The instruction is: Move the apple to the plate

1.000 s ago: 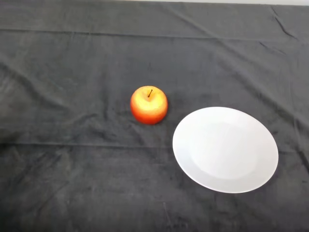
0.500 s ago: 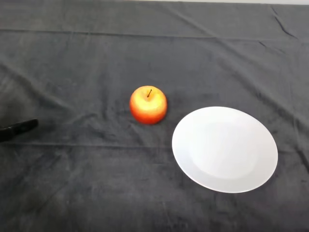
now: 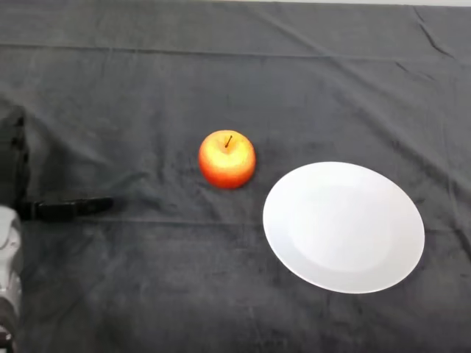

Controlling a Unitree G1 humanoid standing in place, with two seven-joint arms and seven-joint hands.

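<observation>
While the apple (image 3: 227,159) sits on the dark-clothed desk (image 3: 235,73), just left of the empty white plate (image 3: 344,226) and not touching it, the transfer has not begun. At the left edge, the robot hand (image 3: 16,173) extends one straight digit toward the fruit, holding nothing, well apart from it.

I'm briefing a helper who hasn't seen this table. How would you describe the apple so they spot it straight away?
Start at the dark cloth covering the table, then find the white plate toward the right. Just up and left of the plate, apart from it, sits the apple. It is the only round red-and-yellow thing there, stem up.
</observation>
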